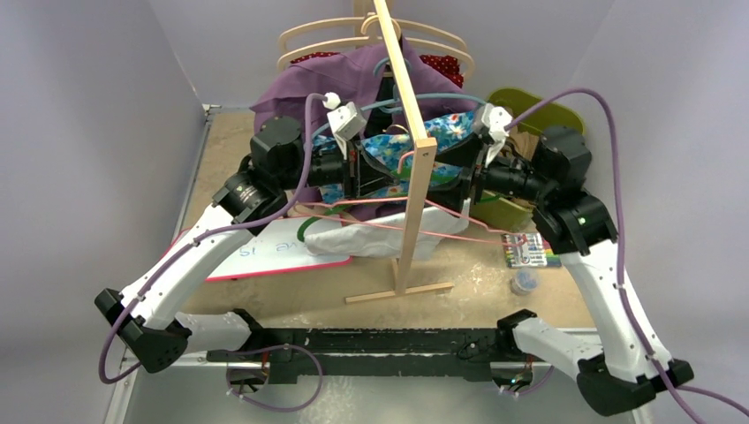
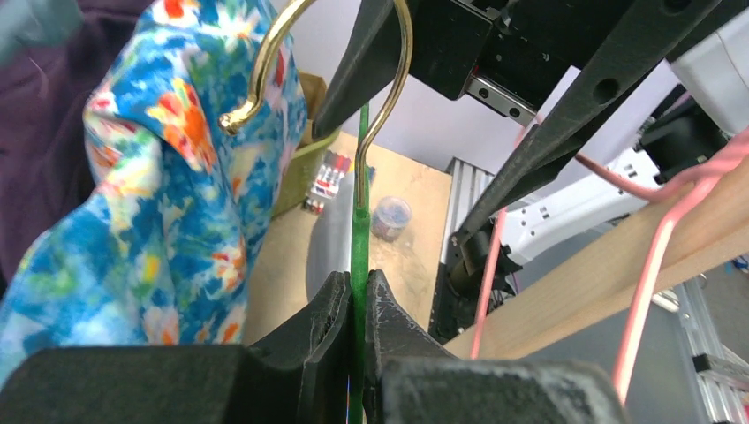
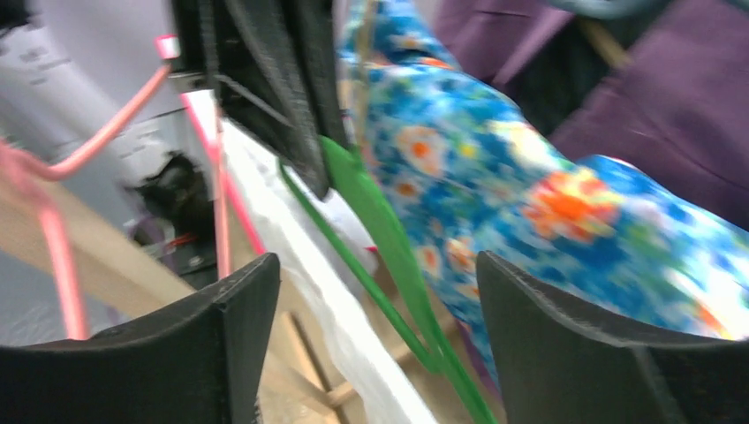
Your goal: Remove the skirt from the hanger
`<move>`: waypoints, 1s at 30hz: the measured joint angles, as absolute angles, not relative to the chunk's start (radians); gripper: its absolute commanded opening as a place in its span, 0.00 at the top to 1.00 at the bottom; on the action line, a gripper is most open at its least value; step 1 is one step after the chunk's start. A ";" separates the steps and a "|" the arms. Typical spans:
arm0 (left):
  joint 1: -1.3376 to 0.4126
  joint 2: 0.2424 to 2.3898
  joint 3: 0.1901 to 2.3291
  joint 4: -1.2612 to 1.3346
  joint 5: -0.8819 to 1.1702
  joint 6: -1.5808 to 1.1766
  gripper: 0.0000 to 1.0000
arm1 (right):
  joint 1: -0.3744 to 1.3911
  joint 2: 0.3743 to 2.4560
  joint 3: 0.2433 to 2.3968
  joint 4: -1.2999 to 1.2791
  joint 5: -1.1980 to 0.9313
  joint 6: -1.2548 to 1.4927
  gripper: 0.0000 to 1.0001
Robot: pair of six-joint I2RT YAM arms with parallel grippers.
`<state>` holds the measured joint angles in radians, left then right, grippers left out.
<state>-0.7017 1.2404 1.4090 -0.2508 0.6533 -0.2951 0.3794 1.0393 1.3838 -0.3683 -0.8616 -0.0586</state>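
The blue floral skirt [image 1: 442, 132] hangs at the wooden rack, draped over a green hanger [image 2: 359, 247] with a gold hook [image 2: 265, 62]. My left gripper [image 1: 358, 177] reaches in from the left; in the left wrist view it [image 2: 357, 284] is shut on the hanger's thin green bar, with the skirt [image 2: 159, 194] to its left. My right gripper [image 1: 465, 184] comes in from the right. In the right wrist view it [image 3: 375, 274] is open, with the green hanger [image 3: 389, 238] between its jaws, untouched, and the skirt [image 3: 548, 194] beside the right finger.
The rack's wooden post [image 1: 408, 177] stands between the arms. A purple garment [image 1: 309, 88] hangs behind. White cloth [image 1: 371, 238] and a pink hanger [image 1: 442, 231] lie below. A marker box [image 1: 528, 250], a small jar [image 1: 524, 283] and a whiteboard [image 1: 256, 252] sit on the table.
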 measured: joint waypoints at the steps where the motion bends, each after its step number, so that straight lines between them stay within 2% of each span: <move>1: -0.702 1.239 1.409 -0.245 0.644 -0.296 1.00 | 0.379 1.010 1.384 -0.383 -0.764 -0.047 0.07; 3: -0.702 1.238 1.409 -0.222 0.631 -0.296 1.00 | 0.380 0.982 1.384 -0.405 -0.661 -0.026 0.01; 10: -0.702 1.238 1.409 -0.178 0.614 -0.315 1.00 | 0.380 0.823 1.384 -0.548 -0.016 0.082 0.01; 13: -0.702 1.238 1.409 -0.173 0.609 -0.326 1.00 | 0.379 0.779 1.399 -0.597 0.150 0.128 0.01; 18: -0.702 1.238 1.409 -0.171 0.592 -0.341 1.00 | 0.379 0.779 1.426 -0.638 0.210 0.196 0.13; 24: -0.702 1.239 1.409 -0.164 0.561 -0.360 1.00 | 0.379 0.804 1.372 -0.686 0.166 0.260 0.18; 30: -0.702 1.239 1.402 -0.152 0.545 -0.368 1.00 | 0.369 0.834 1.364 -0.708 0.155 0.291 0.16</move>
<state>-0.7017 1.2388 1.4025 -0.1524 0.5446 -0.3676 0.3687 0.8337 1.3643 -0.7082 0.1555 0.2909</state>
